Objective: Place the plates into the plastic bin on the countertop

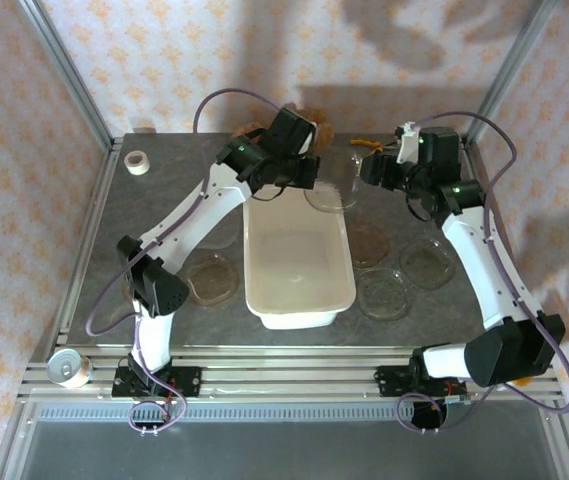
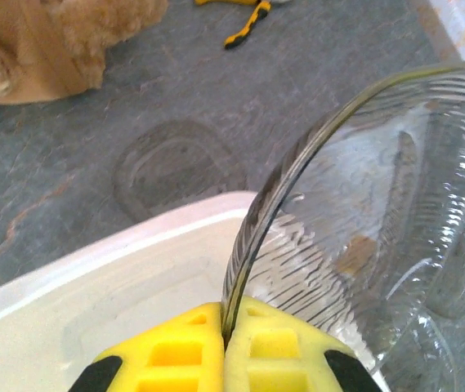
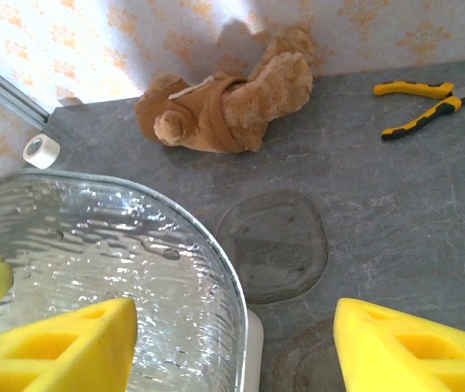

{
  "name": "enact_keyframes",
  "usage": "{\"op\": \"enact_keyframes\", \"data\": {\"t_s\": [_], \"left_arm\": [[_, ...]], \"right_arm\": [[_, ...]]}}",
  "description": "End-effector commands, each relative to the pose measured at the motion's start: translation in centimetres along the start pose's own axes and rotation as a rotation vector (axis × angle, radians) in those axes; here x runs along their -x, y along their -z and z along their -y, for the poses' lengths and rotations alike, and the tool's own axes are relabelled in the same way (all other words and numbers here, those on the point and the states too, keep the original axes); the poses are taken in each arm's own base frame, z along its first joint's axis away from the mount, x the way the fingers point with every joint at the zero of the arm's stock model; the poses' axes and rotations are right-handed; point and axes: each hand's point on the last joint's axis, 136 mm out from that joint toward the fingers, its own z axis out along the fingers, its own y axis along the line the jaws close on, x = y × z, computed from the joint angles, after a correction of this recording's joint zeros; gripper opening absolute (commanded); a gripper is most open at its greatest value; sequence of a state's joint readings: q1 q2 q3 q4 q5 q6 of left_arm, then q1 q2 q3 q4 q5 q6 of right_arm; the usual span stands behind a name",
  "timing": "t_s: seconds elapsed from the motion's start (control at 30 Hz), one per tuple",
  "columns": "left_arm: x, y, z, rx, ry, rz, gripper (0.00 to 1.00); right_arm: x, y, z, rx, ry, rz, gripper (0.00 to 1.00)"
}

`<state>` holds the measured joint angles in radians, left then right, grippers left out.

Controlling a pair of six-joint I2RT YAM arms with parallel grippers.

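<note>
left jaws: clenched on rim of ribbed clear plate (image 2: 363, 204), held on edge | right jaws: spread wide, released, same plate beside one pad (image 3: 60, 343) | plate above far rim of plastic bin (image 1: 299, 318) | other plates (image 1: 212, 277) flat on counter (image 1: 164, 190) either side of bin

Dark grey stone-look countertop (image 1: 159, 195), aluminium rails at the edges. White plastic bin (image 1: 299, 318) sits mid-surface, long side running front to back. Clear plates lie flat just left of the bin. Three more plates lie flat to its right, close together: (image 1: 384, 296), (image 1: 427, 262), (image 1: 368, 244). Another flat plate (image 3: 273, 245) lies past the bin's far end. Brown teddy bear (image 3: 224, 110) on its side by the back wall. Yellow-handled pliers (image 3: 424, 106) at back right. White tape roll (image 1: 137, 162) in the back left corner.
</note>
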<state>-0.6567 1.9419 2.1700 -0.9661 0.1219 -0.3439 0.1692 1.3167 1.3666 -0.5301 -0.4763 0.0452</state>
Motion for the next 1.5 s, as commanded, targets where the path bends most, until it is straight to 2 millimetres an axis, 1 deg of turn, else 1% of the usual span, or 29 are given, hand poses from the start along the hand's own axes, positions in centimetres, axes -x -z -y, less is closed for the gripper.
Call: {"op": "enact_keyframes", "data": {"t_s": [0.0,0.03,0.17,0.3,0.43,0.47,0.7,0.83,0.97,1.1,1.37,1.47], "left_arm": [[0.4,3.9,-1.4,0.009,0.038,0.045,0.0],[-0.1,4.2,-1.9,0.009,0.058,0.035,0.0],[-2.2,5.0,-3.7,-0.01,0.144,-0.015,0.0],[-4.6,5.2,-4.6,-0.016,0.203,-0.067,0.0],[-6.5,3.9,-4.7,-0.027,0.267,-0.119,0.0],[-6.8,3.6,-4.7,-0.03,0.283,-0.129,0.0],[-8.8,1.9,-4.8,-0.011,0.369,-0.177,0.0],[-10.1,0.6,-4.0,-0.017,0.376,-0.228,0.0],[-11.1,-0.4,-3.7,0.007,0.365,-0.262,0.0],[-12.1,-1.2,-4.5,0.062,0.372,-0.268,0.0],[-14.1,-3.6,-5.1,0.094,0.371,-0.323,0.0],[-14.5,-4.5,-5.2,0.103,0.363,-0.329,0.0]], "right_arm": [[1.9,2.6,-0.4,-0.015,0.024,0.113,0.67],[1.7,2.8,-0.1,-0.026,0.024,0.112,0.69],[0.1,2.7,0.8,-0.05,0.009,0.081,0.69],[-1.5,2.3,1.6,-0.066,-0.006,0.048,0.69],[-2.9,1.7,2.2,-0.083,-0.015,0.012,0.69],[-2.7,2.5,1.9,-0.078,-0.011,0.029,0.69],[-4.5,2.9,2.6,-0.103,-0.026,0.001,0.69],[-5.1,3.0,2.9,-0.115,-0.029,-0.005,0.69],[-5.5,2.9,3.1,-0.119,-0.033,-0.013,0.69],[-5.9,2.9,3.1,-0.119,-0.042,-0.018,0.69],[-6.2,2.6,3.1,-0.106,-0.068,-0.019,0.69],[-6.2,2.4,3.0,-0.098,-0.083,-0.015,0.69]]}}
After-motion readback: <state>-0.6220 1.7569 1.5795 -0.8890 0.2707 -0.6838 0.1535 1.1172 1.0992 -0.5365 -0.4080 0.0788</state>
